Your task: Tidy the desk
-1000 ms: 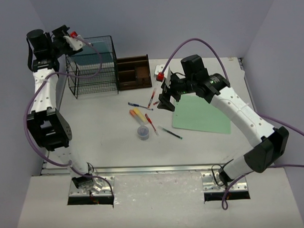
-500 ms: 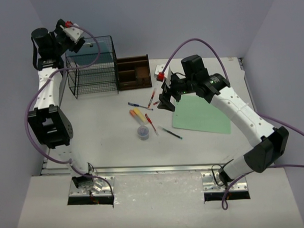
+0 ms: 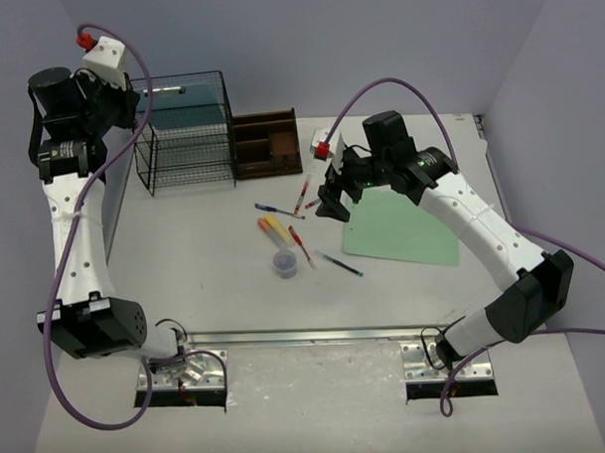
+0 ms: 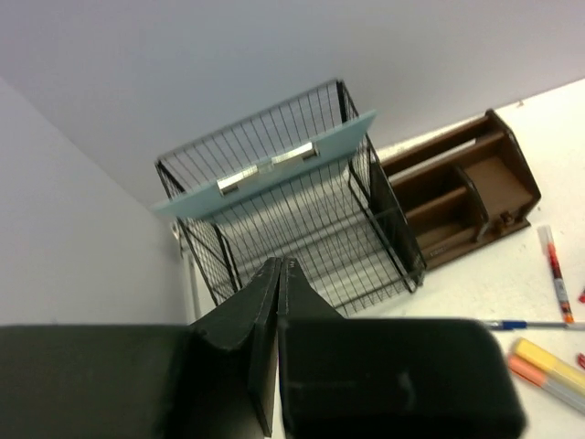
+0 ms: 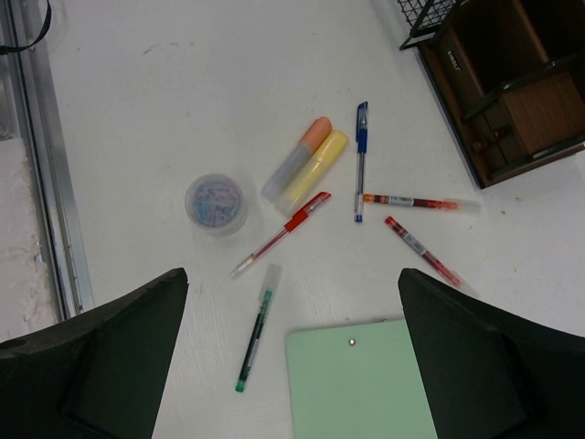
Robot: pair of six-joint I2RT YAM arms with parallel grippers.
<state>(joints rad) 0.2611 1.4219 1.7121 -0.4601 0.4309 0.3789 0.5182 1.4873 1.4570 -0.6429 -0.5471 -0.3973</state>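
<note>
Pens and markers lie loose on the white desk (image 3: 205, 280): a blue pen (image 5: 360, 160), a red pen (image 5: 281, 232), a green pen (image 5: 256, 337), two red markers (image 5: 422, 250), and an orange (image 5: 296, 157) and a yellow highlighter (image 5: 314, 168). A small jar of clips (image 5: 216, 202) stands beside them. A green clipboard (image 3: 402, 229) lies to the right. My right gripper (image 5: 292, 274) hovers open and empty over the green pen and the clipboard's corner. High at the back left, my left gripper (image 4: 279, 267) is shut on nothing and looks down at the rack.
A black wire rack (image 3: 185, 136) stands at the back left with a light blue clipboard (image 4: 265, 166) on its top. A dark brown wooden organiser (image 3: 267, 143) sits to its right. A metal rail (image 3: 306, 336) runs along the near edge.
My left arm has lifted up and swung back left, away from the rack top, and its gripper has shut. The blue clipboard stays on the rack. The right arm has not moved.
</note>
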